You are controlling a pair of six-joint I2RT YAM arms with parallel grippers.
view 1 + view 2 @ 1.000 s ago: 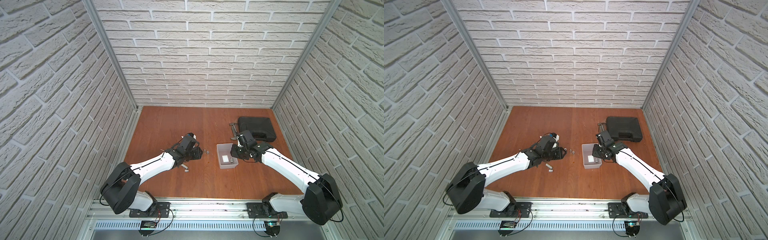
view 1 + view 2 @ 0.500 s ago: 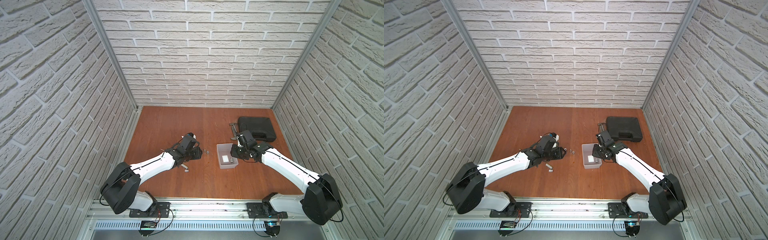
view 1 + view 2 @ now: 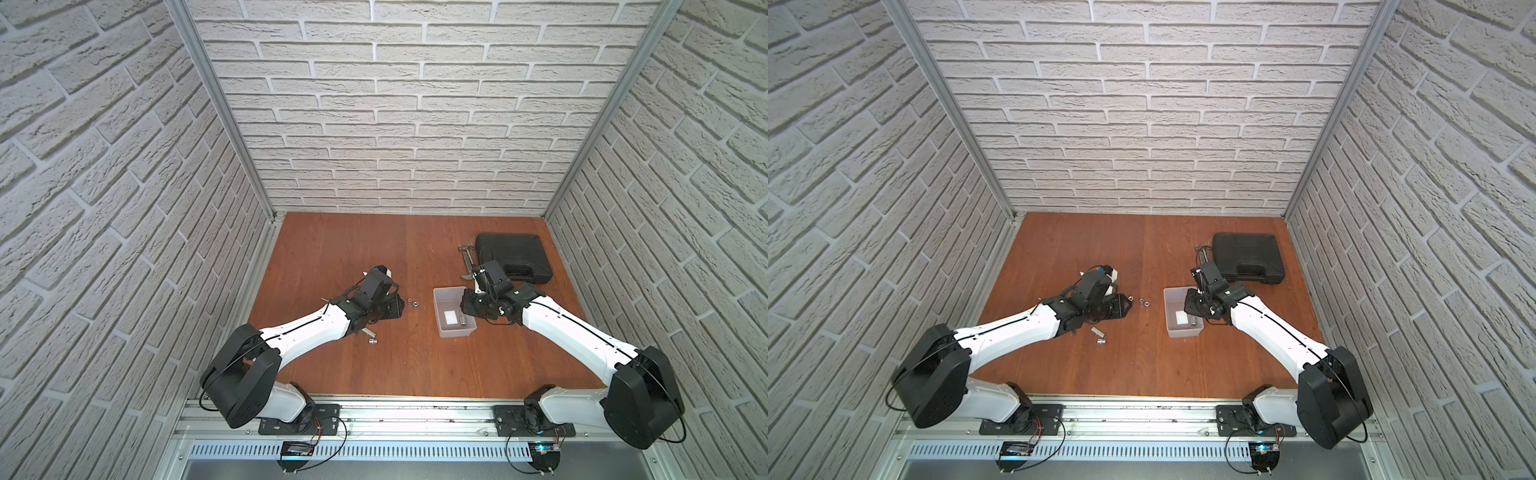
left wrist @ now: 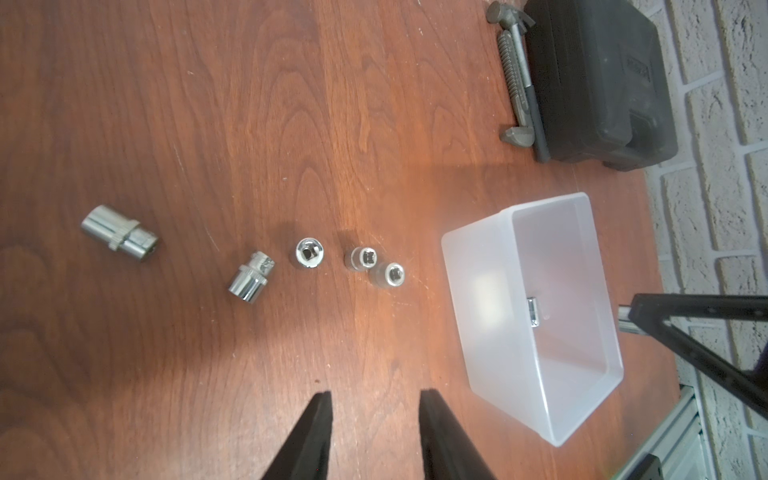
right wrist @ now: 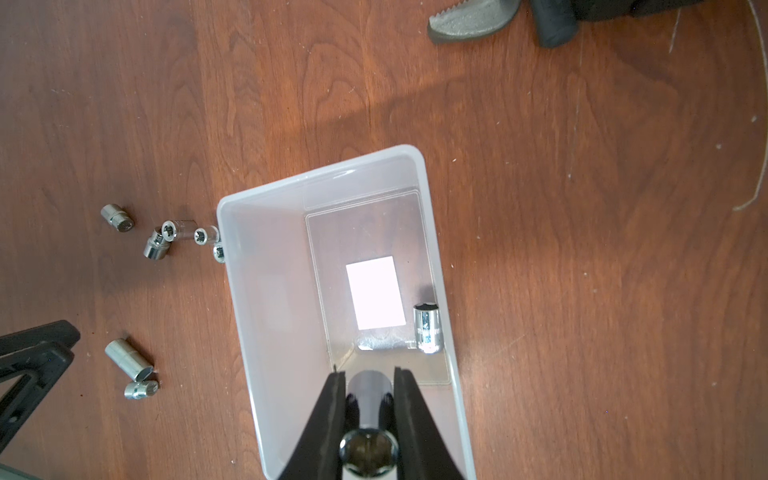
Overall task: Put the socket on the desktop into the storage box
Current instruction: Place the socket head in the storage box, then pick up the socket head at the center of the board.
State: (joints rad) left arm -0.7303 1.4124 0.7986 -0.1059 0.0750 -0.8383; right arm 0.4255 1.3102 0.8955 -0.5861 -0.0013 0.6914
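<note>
— Your right gripper is nearly closed, pinching a chrome socket between its fingers. It hangs over the end of the storage box nearest to it.

— Anything in the box already?

— 1 boxed socket lies on its side on the floor, against a side wall. It is just ahead of your right gripper and beside the white patch.

— And my left?

— Your left gripper stands partly open with nothing between its fingers, low over the bench. Ahead of it you have 5 loose sockets in a rough row on the bench. 3 stand upright and 2 lie on their sides. The storage box sits off to one side of that row, apart from the nearest upright one.

— Is that all of them?

— No. 2 further sockets lie just beside each other on the bench, close by your left gripper and behind its fingertips. Beyond the box, well ahead of your right gripper, a black case lies flat with a grey metal tool along its edge.
</note>
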